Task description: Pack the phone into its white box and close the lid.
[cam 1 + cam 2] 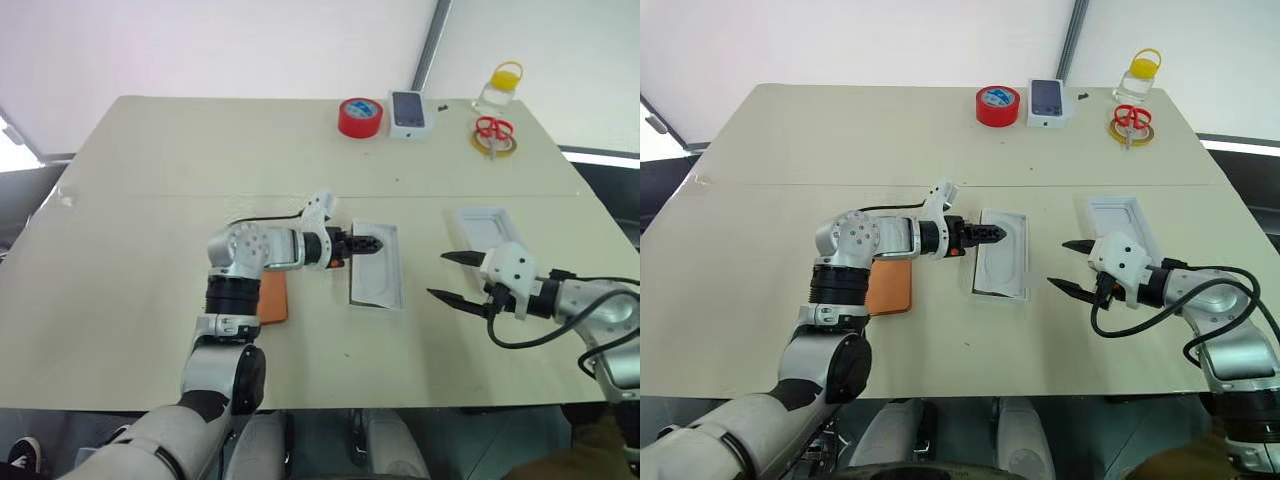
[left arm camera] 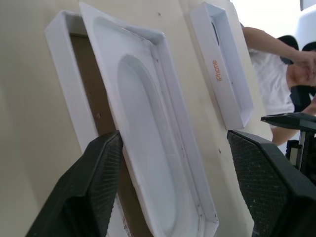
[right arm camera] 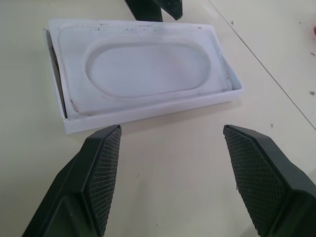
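The white box (image 1: 353, 296) lies mid-table, its brown floor showing along one side in the left wrist view. A thin white card (image 2: 143, 98) with an oval outline rests tilted across the white box. My left gripper (image 1: 370, 243) hovers over the box's far end, open, its fingers on either side of the card's edge and gripping nothing. The orange phone (image 1: 273, 298) lies flat on the table to the left of the box, partly under my left forearm. The lid (image 1: 487, 228), white with orange lettering on its side, sits to the right. My right gripper (image 1: 437, 275) is open and empty, between box and lid.
At the table's far edge stand a red tape roll (image 1: 361, 117), a small white box with a phone picture (image 1: 408, 112), a bottle with a yellow cap (image 1: 497, 92) and red scissors (image 1: 493, 130) on a yellow ring. A person (image 2: 266, 54) sits beyond the lid.
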Controlling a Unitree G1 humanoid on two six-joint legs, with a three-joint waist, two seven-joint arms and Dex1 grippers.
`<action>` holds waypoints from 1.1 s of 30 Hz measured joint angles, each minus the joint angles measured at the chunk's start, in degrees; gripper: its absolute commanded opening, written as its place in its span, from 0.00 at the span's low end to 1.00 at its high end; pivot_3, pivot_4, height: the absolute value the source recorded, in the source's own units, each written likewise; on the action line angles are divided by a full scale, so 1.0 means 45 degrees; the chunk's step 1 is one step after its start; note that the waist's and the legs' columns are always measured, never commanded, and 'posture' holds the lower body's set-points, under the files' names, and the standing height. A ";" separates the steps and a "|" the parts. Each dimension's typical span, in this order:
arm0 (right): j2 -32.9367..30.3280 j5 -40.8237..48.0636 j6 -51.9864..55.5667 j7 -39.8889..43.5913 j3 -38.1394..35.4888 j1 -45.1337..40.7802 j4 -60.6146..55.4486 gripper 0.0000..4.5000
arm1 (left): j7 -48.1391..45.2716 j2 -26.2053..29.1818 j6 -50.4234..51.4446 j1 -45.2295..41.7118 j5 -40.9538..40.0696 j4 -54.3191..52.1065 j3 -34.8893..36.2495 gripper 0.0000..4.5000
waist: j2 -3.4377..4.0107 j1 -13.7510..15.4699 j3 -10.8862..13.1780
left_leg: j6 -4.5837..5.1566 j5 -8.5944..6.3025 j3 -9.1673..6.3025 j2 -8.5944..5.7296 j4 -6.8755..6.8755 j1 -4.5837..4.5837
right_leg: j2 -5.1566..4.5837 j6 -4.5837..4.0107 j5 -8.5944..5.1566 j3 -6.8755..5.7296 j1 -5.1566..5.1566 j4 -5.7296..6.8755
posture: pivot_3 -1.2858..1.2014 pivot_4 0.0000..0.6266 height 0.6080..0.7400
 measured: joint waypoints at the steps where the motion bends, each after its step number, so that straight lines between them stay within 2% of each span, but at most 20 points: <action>1: 0.0063 -0.0004 -0.0001 -0.0027 0.0023 -0.0035 0.0005 0.77 | -0.0045 0.0076 0.0007 0.0000 0.0000 -0.0085 -0.0041 0.72 | 0.0000 0.0001 0.0000 | 0.0000 0.0000 0.0000 0.0002 0.0000 -0.0001 | 0.0002 0.0001 0.0001 0.0000 -0.0002 0.0000 | 0.52 0.24 0.99; 10: 0.0901 -0.0076 0.0136 -0.0454 0.0592 -0.1233 0.0242 0.77 | -0.0179 0.1087 0.0181 0.0228 -0.0030 -0.2113 -0.0074 0.72 | 0.0005 0.0007 0.0002 | -0.0002 0.0001 -0.0002 0.0005 0.0000 -0.0003 | 0.0002 0.0000 0.0003 0.0002 -0.0005 0.0003 | 0.52 0.24 0.99; 13: 0.1269 -0.0383 0.0046 -0.0735 0.1040 -0.1873 0.0578 0.46 | -0.0599 0.1923 -0.1113 0.0796 0.0178 -0.3202 -0.0443 0.74 | 0.0010 -0.0019 -0.0001 | -0.0007 0.0004 0.0001 0.0010 -0.0004 0.0003 | 0.0004 -0.0010 0.0004 0.0007 -0.0008 0.0011 | 0.52 0.24 0.99; 16: 0.1641 -0.0926 -0.0119 -0.1037 0.1647 -0.2407 0.1012 0.13 | -0.1852 0.3616 -0.4111 0.2183 0.1363 -0.4303 -0.1534 0.74 | 0.0032 -0.0077 -0.0005 | -0.0022 0.0012 0.0015 0.0015 -0.0019 0.0015 | 0.0004 -0.0040 -0.0010 0.0016 -0.0024 0.0027 | 0.52 0.24 0.99; 17: 0.1851 -0.1197 -0.0231 -0.1121 0.1965 -0.2651 0.1163 0.01 | -0.2571 0.4516 -0.5556 0.2940 0.1996 -0.4615 -0.2133 0.74 | 0.0035 -0.0113 -0.0006 | -0.0030 0.0016 0.0021 0.0018 -0.0029 0.0016 | 0.0006 -0.0044 -0.0010 0.0022 -0.0030 0.0031 | 0.52 0.24 0.99; 21: 0.2480 -0.2042 -0.0547 -0.1353 0.2990 -0.3452 0.1755 0.01 | -0.3983 0.5658 -0.8470 0.4694 0.2734 -0.4656 -0.2238 0.74 | 0.0046 0.0010 0.0002 | -0.0052 0.0030 0.0018 0.0019 -0.0013 -0.0026 | -0.0006 -0.0068 0.0000 0.0016 -0.0061 0.0033 | 0.52 0.24 0.99; 24: 0.2989 -0.3676 -0.0804 -0.2045 0.4233 -0.4457 0.2917 0.01 | -0.4959 0.6822 -1.0548 0.6035 0.3078 -0.4588 -0.1706 0.74 | 0.0045 -0.0033 0.0001 | -0.0051 0.0029 0.0026 0.0017 -0.0013 -0.0032 | -0.0014 -0.0073 0.0001 0.0015 -0.0079 0.0037 | 0.52 0.24 0.99; 28: 0.3477 -0.4445 -0.1004 -0.2632 0.4772 -0.4699 0.3797 0.01 | -0.5398 0.7343 -1.1300 0.6791 0.2852 -0.4341 -0.0468 0.74 | 0.0052 0.0036 0.0005 | -0.0049 0.0031 0.0009 -0.0003 -0.0006 -0.0083 | -0.0034 -0.0069 0.0004 -0.0002 -0.0114 0.0049 | 0.52 0.24 0.99; 33: 0.2740 -0.5192 -0.1583 -0.2259 0.5086 -0.4839 0.3862 0.01 | -0.6148 0.7831 -1.0761 0.7744 0.1989 -0.5171 -0.0204 0.74 | 0.0051 -0.0034 0.0005 | -0.0033 0.0023 0.0024 -0.0018 0.0000 -0.0069 | -0.0050 -0.0064 0.0005 -0.0002 -0.0103 0.0052 | 0.52 0.24 0.99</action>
